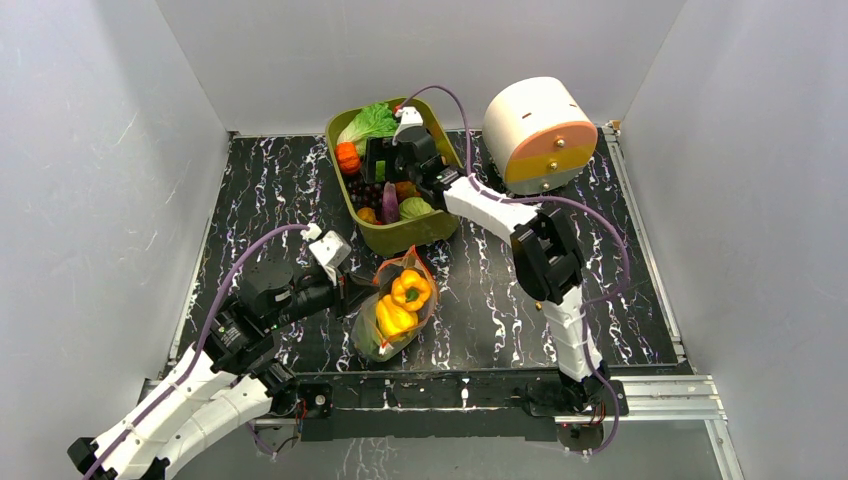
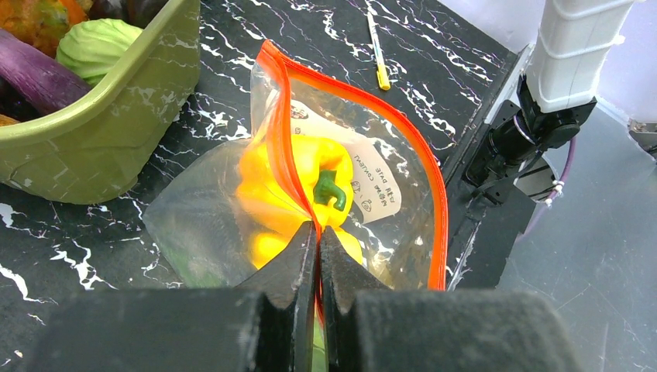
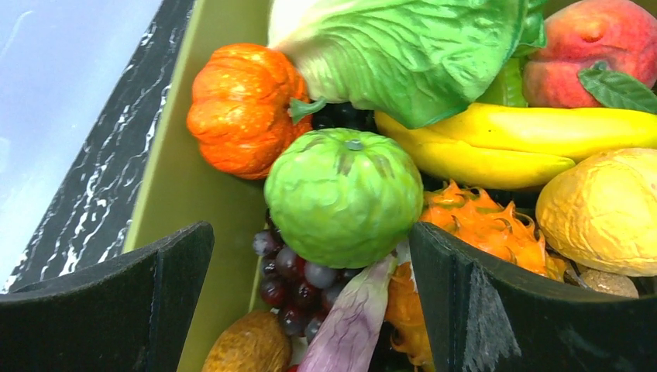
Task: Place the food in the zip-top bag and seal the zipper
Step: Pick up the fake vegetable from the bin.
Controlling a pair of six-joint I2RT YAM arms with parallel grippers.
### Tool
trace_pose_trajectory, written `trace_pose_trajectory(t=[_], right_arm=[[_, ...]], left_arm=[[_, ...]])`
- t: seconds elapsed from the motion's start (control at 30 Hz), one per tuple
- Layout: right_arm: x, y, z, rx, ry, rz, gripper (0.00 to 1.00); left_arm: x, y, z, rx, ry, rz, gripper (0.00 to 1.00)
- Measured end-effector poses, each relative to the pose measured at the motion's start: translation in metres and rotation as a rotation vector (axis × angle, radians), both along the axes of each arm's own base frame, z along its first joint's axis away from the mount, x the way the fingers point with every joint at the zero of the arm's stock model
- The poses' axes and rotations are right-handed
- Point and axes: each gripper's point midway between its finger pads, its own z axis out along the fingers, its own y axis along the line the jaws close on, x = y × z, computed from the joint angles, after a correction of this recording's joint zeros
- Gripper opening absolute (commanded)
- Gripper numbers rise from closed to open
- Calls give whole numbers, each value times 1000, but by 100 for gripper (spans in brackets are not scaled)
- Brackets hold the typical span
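The zip-top bag [image 1: 375,335] lies on the black marbled table with its mouth gaping. Two yellow peppers [image 1: 410,288] sit inside it. My left gripper [image 2: 318,230] is shut on the near side of the red-orange zipper [image 2: 280,116], and the pepper [image 2: 306,167] shows just beyond its tips. My right gripper [image 3: 310,232] hangs open inside the olive-green tub [image 1: 418,232]. Its fingers [image 3: 166,271] stand either side of a round green fruit [image 3: 345,198] and dark grapes [image 3: 298,279], gripping nothing. The tub also holds an orange pumpkin [image 3: 240,108], a lettuce [image 3: 403,54] and a banana [image 3: 527,139].
A white drum with an orange face [image 1: 538,132] stands at the back right, beside the tub. A small yellow stick [image 2: 378,54] lies on the table beyond the bag. Grey walls close in three sides. The right arm's base [image 2: 569,54] rises at the near edge.
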Motion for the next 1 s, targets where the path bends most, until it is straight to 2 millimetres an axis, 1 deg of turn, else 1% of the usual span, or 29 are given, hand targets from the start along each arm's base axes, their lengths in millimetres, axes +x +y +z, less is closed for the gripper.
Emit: trace_pose_trajectory(t=[0.17,0.27,0.4,0.6,0.7,0.83,1.0], right_arm=[[14,0,-13,-15,5,-30,98],[21,-4,-16,-18,7,-41,97],[29,-5,-14,-1,4,-34,90],[35,4,-22,34,25,26,82],[34,6,-20,46,29,43,74],[33,7,-20,52,35,59,65],[32,7,-20,60,41,79,58]], left_arm=[[0,0,0,1,-1,1,0],[1,1,0,3,-3,4,0],[1,1,0,4,-4,7,0],[2,1,-1,7,-3,10,0],[2,2,-2,9,-2,13,0],[2,3,-1,9,-5,15,0],[3,3,-1,11,-7,19,0]])
